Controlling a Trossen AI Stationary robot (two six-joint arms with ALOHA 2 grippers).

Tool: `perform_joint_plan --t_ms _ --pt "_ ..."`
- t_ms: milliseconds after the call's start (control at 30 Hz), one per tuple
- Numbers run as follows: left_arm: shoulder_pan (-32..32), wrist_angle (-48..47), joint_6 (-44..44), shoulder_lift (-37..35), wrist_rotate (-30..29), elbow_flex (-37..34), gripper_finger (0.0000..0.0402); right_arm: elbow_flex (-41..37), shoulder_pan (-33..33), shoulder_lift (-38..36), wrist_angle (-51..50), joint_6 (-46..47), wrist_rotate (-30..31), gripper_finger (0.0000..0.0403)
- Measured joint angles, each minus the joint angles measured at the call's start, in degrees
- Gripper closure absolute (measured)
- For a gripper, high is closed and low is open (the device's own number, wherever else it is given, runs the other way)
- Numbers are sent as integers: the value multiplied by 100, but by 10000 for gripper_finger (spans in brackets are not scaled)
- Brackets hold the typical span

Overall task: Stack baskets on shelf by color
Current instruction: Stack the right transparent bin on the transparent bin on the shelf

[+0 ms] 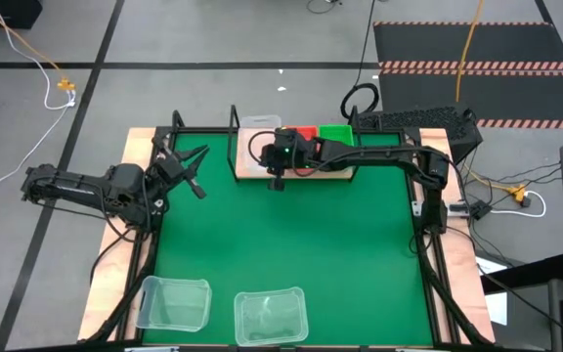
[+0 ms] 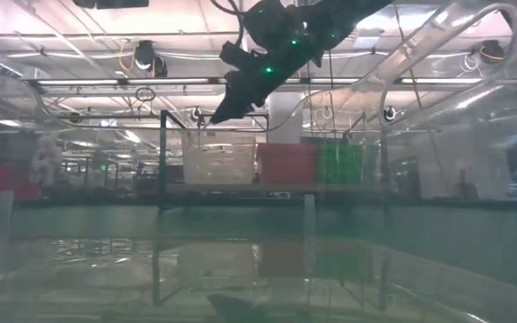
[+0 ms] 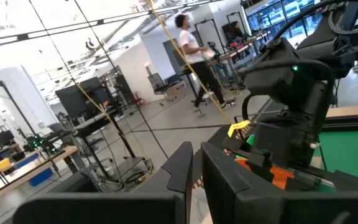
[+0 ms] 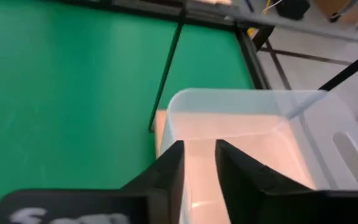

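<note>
Already the shelf (image 1: 252, 172) at the mat's far edge carries a clear basket (image 1: 258, 125), a red stack (image 1: 304, 132) and a green stack (image 1: 336, 132). The right gripper (image 4: 199, 160) hangs over the clear one, fingers slightly apart and empty. 2 clear baskets (image 1: 174, 301) remain near the front.

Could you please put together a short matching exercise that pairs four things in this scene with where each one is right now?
Things:
1. clear basket on the shelf
2. green basket
3. two loose clear baskets
4. left gripper

Places:
A. at the table's left edge, away from the baskets
B. right end of the shelf
C. on the green mat, near edge
D. left end of the shelf, under the right gripper

Pairs: 1-D, 2-B, 3-C, 4-A
</note>
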Motion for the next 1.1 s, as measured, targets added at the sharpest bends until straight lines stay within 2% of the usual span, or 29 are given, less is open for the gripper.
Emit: perform_joint_plan --t_ms 233,533,700,1100 --pt "0 1 -2 0 0 -1 364 2 -1 0 371 109 5 278" --pt "0 -3 0 0 0 -2 364 0 162 -1 -354 7 -6 275" --pt "0 15 7 0 0 -2 364 -5 182 106 -411 -107 36 275" --pt "0 90 17 0 0 -2 364 0 21 151 478 -432 33 275"
